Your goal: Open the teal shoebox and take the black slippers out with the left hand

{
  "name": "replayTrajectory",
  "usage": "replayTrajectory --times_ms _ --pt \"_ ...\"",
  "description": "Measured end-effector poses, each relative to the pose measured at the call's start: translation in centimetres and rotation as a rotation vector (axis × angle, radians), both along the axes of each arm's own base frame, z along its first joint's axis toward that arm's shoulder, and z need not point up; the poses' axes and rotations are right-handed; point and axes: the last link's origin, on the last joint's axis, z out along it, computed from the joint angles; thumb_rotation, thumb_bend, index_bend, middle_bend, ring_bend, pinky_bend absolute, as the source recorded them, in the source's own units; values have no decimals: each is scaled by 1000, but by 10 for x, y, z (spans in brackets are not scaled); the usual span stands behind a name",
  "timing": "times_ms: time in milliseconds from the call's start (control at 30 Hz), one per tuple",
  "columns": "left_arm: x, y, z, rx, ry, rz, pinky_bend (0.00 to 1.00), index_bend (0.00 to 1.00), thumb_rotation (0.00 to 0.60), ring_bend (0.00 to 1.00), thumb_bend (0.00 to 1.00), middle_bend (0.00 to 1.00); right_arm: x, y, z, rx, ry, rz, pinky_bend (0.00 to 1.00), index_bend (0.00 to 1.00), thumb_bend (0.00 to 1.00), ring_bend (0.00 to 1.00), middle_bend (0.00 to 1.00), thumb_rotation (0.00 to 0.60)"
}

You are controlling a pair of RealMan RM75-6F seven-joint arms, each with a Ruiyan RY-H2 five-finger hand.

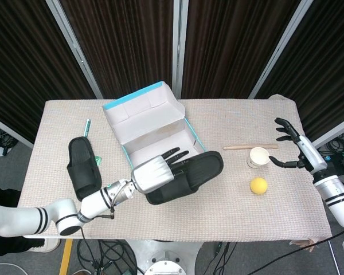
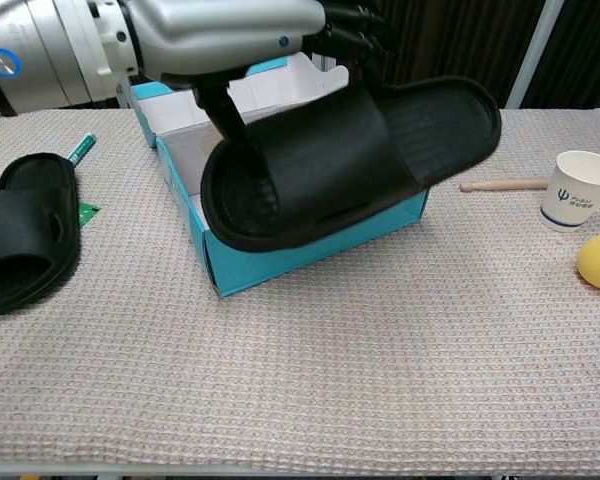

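Over the near edge of the teal shoebox (image 2: 310, 245), left hand (image 1: 153, 174) grips a black slipper (image 2: 350, 165) aloft. Second slipper (image 1: 81, 167) lies on the tabletop (image 2: 380, 380) left. Far right, right hand (image 1: 295, 150) fingers spread, holding nothing, beside the paper cup (image 1: 258, 157).

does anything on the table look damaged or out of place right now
The teal shoebox has a wall that looks bent inward and creased on its right side, so it seems slightly crushed. Otherwise nothing stands out: one black slipper lies flat on the table, the other slipper is held above the box by the left hand.
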Motion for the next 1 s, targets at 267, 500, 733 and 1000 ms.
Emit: replayTrajectory --times_ms 267,500,733,1000 --pt "20 -15 -36 -166 45 33 122 387 600 0 300 84 -1 -1 1 -2 1 -3 241 0 173 108 39 600" --pt "28 -11 -55 -244 23 129 101 123 600 0 102 30 -3 -2 1 -6 -5 -7 241 0 174 108 37 600" --pt "26 4 -61 -246 -22 234 63 48 600 0 1 0 -4 -2 3 -13 -10 -5 241 0 174 108 36 600" --pt "12 30 -20 -173 -147 334 62 52 600 0 0 0 -6 0 7 -18 -5 -10 241 0 175 108 41 600"
